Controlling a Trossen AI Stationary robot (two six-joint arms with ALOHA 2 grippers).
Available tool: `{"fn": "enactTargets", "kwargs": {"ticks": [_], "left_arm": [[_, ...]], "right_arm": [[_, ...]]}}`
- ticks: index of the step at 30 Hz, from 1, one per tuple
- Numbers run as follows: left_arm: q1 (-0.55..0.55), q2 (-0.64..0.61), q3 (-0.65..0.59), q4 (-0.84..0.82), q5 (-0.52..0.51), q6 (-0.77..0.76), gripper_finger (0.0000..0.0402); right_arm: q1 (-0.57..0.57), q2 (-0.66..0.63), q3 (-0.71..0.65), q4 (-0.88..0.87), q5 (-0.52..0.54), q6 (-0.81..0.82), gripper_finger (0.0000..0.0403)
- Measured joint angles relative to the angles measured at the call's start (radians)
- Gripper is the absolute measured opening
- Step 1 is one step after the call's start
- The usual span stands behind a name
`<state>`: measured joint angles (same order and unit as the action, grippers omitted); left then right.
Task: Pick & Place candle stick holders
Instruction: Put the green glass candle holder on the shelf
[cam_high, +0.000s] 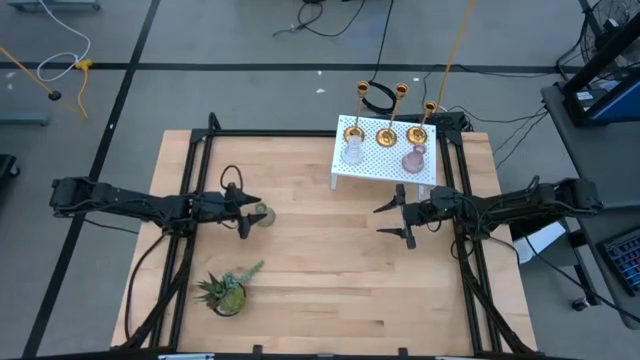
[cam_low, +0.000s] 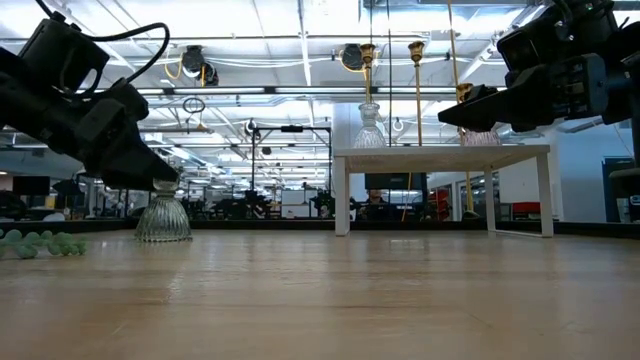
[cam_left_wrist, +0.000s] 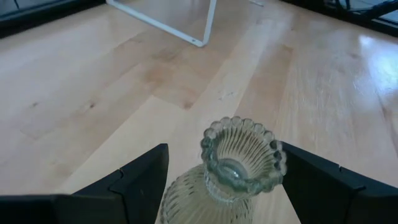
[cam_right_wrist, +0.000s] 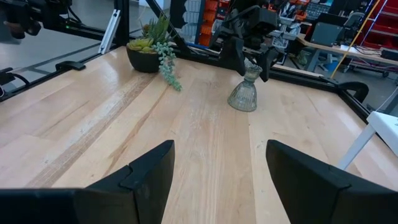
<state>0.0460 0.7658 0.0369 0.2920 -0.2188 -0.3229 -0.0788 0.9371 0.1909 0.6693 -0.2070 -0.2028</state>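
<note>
Left gripper (cam_high: 247, 217) has its fingers spread wide on either side of the greenish ribbed glass candle holder (cam_high: 263, 214), which I see standing upright on the wooden table (cam_high: 320, 270), left of centre; nothing's squeezed. A spiky potted plant (cam_high: 226, 291) sits nearer the front edge. Moving right, the white perforated stand (cam_high: 385, 160) holds three brass holders (cam_high: 386, 133) plus a clear glass one (cam_high: 353, 153) and a pinkish one (cam_high: 414, 158). Right gripper (cam_high: 397, 218) hovers just in front of the stand, fingers apart, holding nothing.
</note>
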Motion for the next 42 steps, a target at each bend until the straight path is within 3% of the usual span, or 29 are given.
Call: {"fn": "enactTargets", "kwargs": {"ticks": [19, 32, 38, 42], "left_arm": [[0.000, 0.000, 0.000, 0.002, -0.029, 0.026, 0.0152], [0.000, 0.000, 0.000, 0.157, -0.044, 0.057, 0.0150], [0.000, 0.000, 0.000, 0.252, -0.027, 0.051, 0.0157], [0.000, 0.000, 0.000, 0.312, -0.016, 0.056, 0.0162]], "right_arm": [[0.000, 0.000, 0.000, 0.000, 0.000, -0.003, 0.0247], [0.000, 0.000, 0.000, 0.049, 0.002, -0.019, 0.0247], [0.000, 0.001, 0.000, 0.120, 0.144, 0.070, 0.0247], [0.000, 0.032, 0.000, 0.179, 0.154, 0.113, 0.0247]]}}
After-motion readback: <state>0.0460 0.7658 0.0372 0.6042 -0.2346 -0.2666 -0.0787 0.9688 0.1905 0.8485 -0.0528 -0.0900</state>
